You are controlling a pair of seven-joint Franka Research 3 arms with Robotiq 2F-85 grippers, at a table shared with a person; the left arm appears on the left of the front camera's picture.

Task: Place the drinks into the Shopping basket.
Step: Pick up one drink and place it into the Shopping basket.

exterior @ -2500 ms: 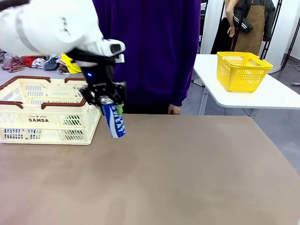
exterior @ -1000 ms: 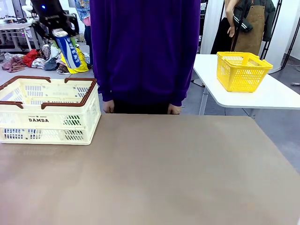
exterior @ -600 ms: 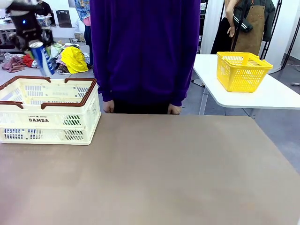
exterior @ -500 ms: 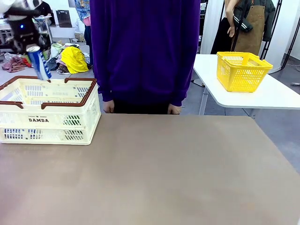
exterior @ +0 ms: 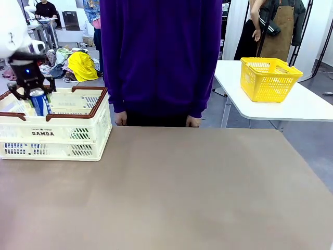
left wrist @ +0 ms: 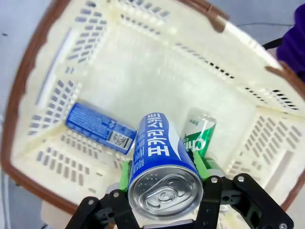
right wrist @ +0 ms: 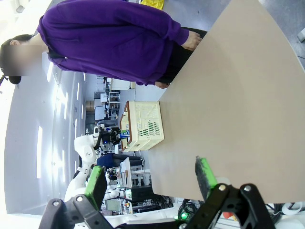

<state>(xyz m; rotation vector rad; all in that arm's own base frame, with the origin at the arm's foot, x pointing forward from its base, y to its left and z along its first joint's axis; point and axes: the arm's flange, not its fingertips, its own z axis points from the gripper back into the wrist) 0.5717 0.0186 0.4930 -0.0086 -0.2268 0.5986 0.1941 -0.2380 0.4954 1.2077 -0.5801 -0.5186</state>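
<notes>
At the far left of the front view, the left gripper (exterior: 32, 94) hangs just over the rim of the Shopping basket (exterior: 67, 136), its jaws clamped on a blue can (exterior: 40, 103) whose lower part already dips below the brown rim. From this side the crate's slatted wall hides what lies inside. The left wrist view looks straight down past the held blue can (left wrist: 162, 157) (silver top toward the camera, green pads (left wrist: 125, 174) pressed to both sides) and shows the basket floor: a second blue can (left wrist: 99, 128) lying on its side, and a green can (left wrist: 199, 134) lying beside the held one, partly covered by it. The held can does not touch the floor.

Further right in the front view, a person in a purple top (exterior: 161, 57) stands at the table's far edge, hands at the sides. A yellow basket (exterior: 269, 78) sits on a separate white table (exterior: 291, 107).

The right wrist view shows the right gripper (right wrist: 150, 179) with its fingers spread wide apart, nothing between them, above the bare brown table (right wrist: 238, 95), with the Shopping basket (right wrist: 145, 126) well away.
</notes>
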